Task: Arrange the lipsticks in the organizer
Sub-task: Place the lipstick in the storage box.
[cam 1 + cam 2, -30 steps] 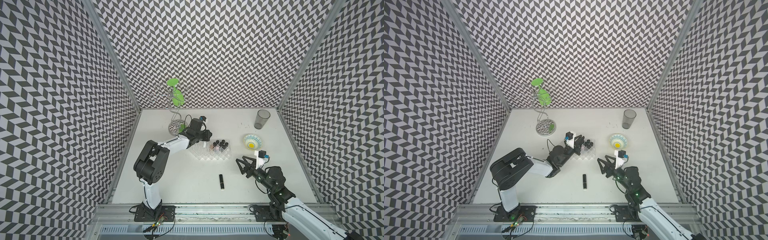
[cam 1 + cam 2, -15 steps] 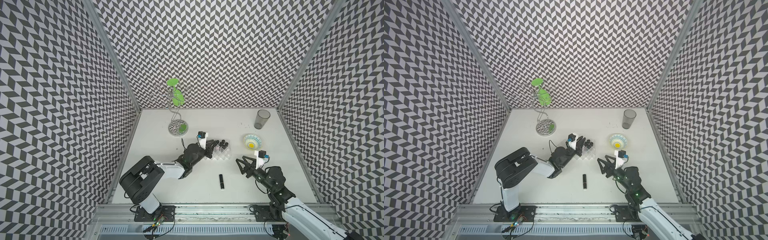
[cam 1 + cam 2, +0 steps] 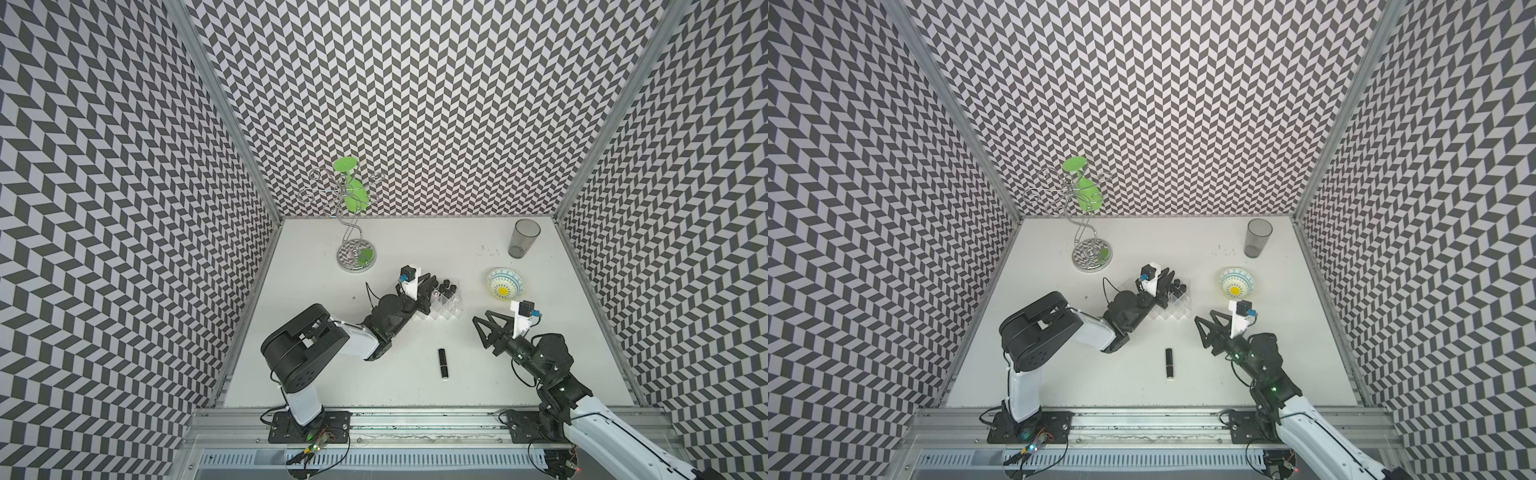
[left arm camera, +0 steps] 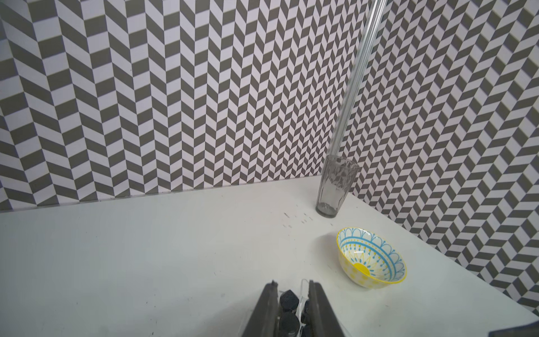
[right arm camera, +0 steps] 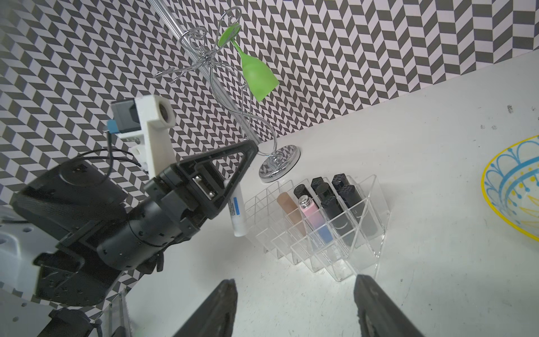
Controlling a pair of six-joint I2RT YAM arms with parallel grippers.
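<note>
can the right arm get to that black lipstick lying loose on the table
Probably yes. The right gripper is open and empty, the black lipstick lies alone on the table, and the left gripper, holding a white lipstick, is off at the organizer.

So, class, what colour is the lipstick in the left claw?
The lipstick is white with a blue label, clearest in the right wrist view.

Robotics lab cell: chevron walls enclose a white counter; left arm, right arm bolted to aluminium rail.
</note>
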